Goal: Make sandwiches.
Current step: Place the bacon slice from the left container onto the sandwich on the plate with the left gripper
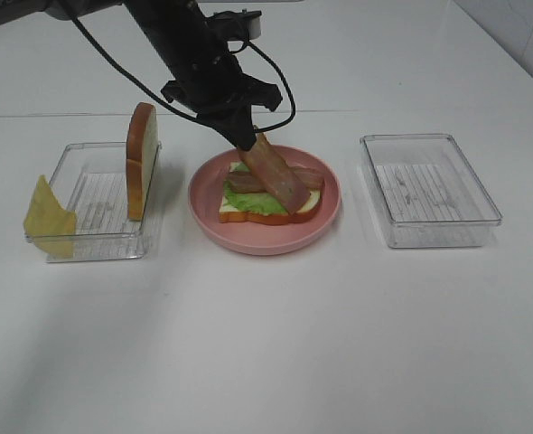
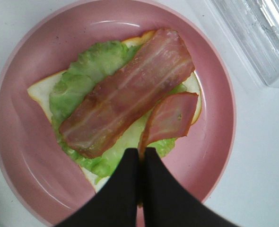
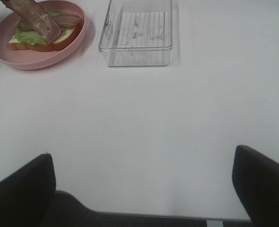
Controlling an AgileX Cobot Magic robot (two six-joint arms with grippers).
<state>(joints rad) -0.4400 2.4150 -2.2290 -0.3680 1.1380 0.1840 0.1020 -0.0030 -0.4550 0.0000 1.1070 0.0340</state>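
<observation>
Left wrist: streaky bacon strip (image 2: 130, 109) overlies green lettuce (image 2: 82, 71).

No text, label, brand, number or sign is legible in any view. The pink plate (image 1: 275, 242), the sandwich (image 1: 256, 204) on it, the clear tray (image 1: 429, 237) at its 3 o'clock and the second tray (image 1: 104, 246) at its 9 o'clock bear no readable marking.
</observation>
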